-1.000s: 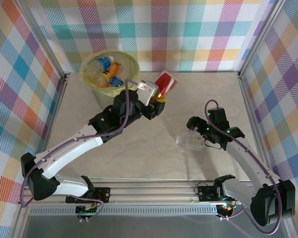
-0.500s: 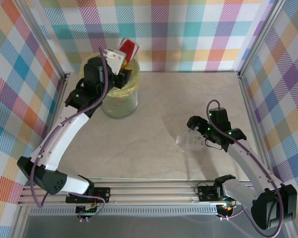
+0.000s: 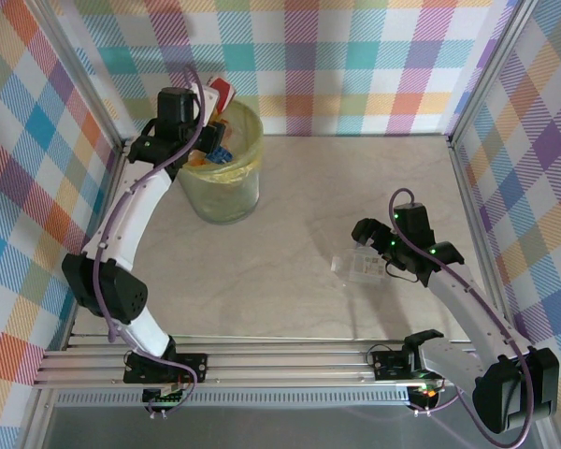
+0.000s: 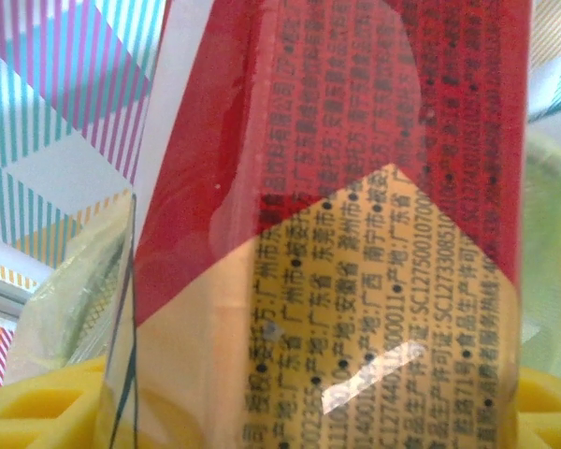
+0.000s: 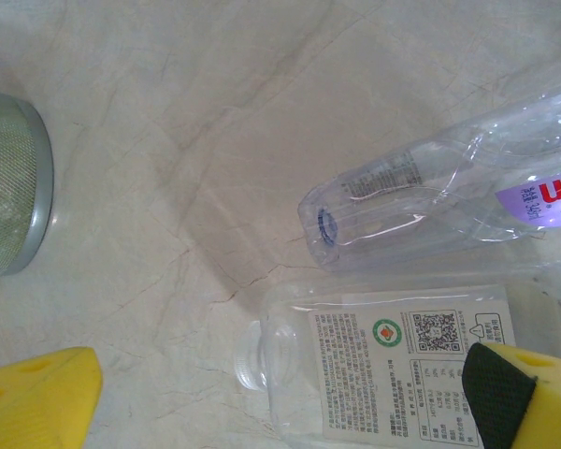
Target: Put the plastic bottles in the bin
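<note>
Holding a red-labelled bottle [image 4: 355, 187] over the bin [image 3: 226, 187], set to drop.
Pinched in left gripper [image 3: 215, 98] directly above it for a clean fall; clear bottles [image 5: 402, 196] on tabletop [image 3: 299, 206] beneath wide-spread right gripper [image 3: 366, 245].

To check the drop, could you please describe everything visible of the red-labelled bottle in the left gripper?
The bottle is clear plastic with a glossy red label, a tan panel and small black print. The left gripper has its jaws closed on it, yellow pads either side. From above, its red-and-white end pokes up over the far rim of the bin.
</note>
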### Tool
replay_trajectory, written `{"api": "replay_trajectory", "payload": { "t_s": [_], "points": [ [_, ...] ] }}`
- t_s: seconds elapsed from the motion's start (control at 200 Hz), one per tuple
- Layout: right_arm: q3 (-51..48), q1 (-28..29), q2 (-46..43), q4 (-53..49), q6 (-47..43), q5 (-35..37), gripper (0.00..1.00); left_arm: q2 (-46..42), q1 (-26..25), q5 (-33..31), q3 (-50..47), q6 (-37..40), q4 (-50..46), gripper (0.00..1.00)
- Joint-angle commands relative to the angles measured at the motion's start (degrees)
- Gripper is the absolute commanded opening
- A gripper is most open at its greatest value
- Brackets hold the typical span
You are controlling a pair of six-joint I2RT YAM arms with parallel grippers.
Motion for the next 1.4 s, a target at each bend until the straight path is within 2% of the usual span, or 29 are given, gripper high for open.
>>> {"api": "replay_trajectory", "payload": {
  "t_s": [0.0, 0.635, 1.055, 1.14, 1.245, 1.395],
  "points": [
    [0.2, -0.1, 0.1, 0.2, 0.4, -0.6, 1.0, 1.7, 1.2, -0.2, 2.6, 1.5, -1.6, 0.69],
    [0.2, -0.1, 1.0, 0.6, 0.4, -0.8, 1.0, 1.0, 2.5, -1.6, -1.0, 1.3, -0.7, 0.84],
    [0.1, -0.1, 1.1, 0.7, 0.5, -1.1, 1.0, -2.4, 3.3, -5.2, -3.9, -0.5, 2.4, 0.81],
    [0.0, -0.2, 1.2, 0.7, 0.4, -1.2, 1.0, -3.5, 3.3, -3.0, -4.3, -0.8, 2.7, 0.84],
    [0.0, -0.2, 1.2, 0.8, 0.4, -1.1, 1.0, -4.5, 3.2, -1.1, -4.4, -1.3, 2.0, 0.95],
    [-0.1, -0.1, 1.2, 0.8, 0.4, -1.1, 1.0, -5.6, 3.3, -1.9, -4.6, -1.4, 2.0, 0.96]
  ]
}}
